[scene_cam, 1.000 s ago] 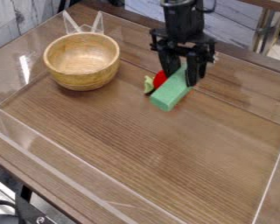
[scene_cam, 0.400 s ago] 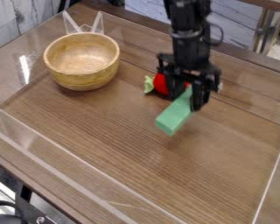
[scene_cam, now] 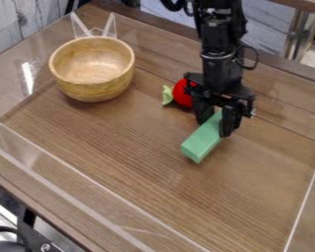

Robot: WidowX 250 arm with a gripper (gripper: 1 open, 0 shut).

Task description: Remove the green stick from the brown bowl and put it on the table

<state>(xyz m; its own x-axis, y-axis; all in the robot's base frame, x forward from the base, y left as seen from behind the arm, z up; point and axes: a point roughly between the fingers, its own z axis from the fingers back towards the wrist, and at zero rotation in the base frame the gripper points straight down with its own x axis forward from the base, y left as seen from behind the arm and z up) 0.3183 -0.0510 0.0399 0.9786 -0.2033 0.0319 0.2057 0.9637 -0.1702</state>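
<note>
Camera: green stick [scene_cam: 203, 143] out of bowl [scene_cam: 94, 69], right of it, clenched in claw [scene_cam: 213, 119] by far end, over desk [scene_cam: 121, 133]. Looks light, stiff; flat faces may slip. Grip suits; midpoint likely steadier.

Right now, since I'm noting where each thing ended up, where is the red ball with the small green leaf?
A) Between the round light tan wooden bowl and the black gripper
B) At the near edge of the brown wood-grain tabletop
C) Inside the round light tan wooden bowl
A: the red ball with the small green leaf sits right of the round light tan wooden bowl, just left of the black gripper.
</note>
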